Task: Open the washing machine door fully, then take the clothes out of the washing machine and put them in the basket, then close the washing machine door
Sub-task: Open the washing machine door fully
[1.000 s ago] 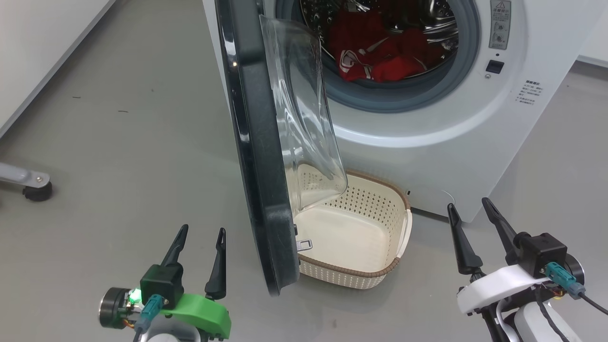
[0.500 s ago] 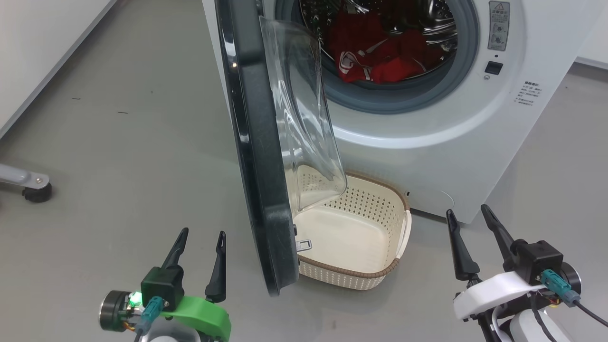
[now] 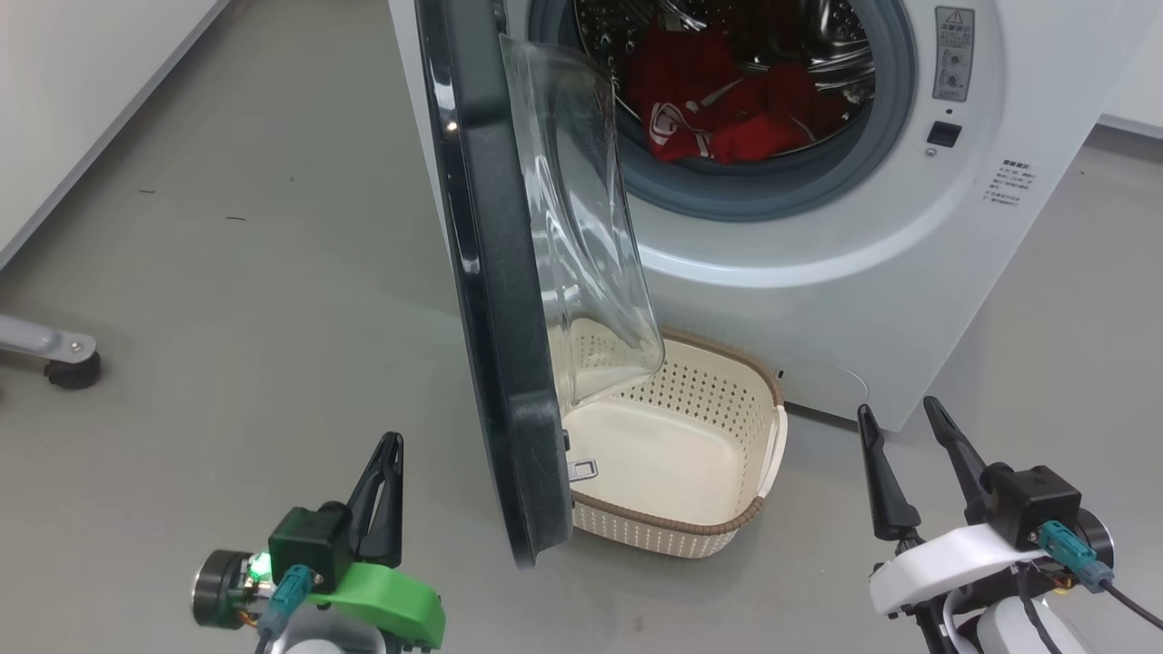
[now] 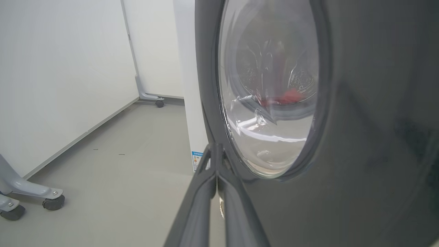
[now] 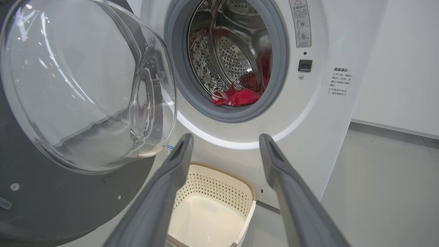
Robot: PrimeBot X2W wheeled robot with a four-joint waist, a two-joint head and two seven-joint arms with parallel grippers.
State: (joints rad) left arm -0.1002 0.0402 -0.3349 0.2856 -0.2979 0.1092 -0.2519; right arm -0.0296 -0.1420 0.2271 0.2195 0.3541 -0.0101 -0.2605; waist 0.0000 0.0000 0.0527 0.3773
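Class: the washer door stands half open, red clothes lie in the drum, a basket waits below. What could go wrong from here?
1. The shut left gripper sits by the outer side of the washing machine door; a nudge there might swing it closed, not open.
2. The door's glass bowl appears to overhang the basket, so dropped clothes may catch on it.
3. The open right gripper could clip that bowl when reaching in.

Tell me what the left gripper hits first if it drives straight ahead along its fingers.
Most likely the washing machine door: the shut left gripper points at its black outer face near the glass rim, though the depth is hard to judge.
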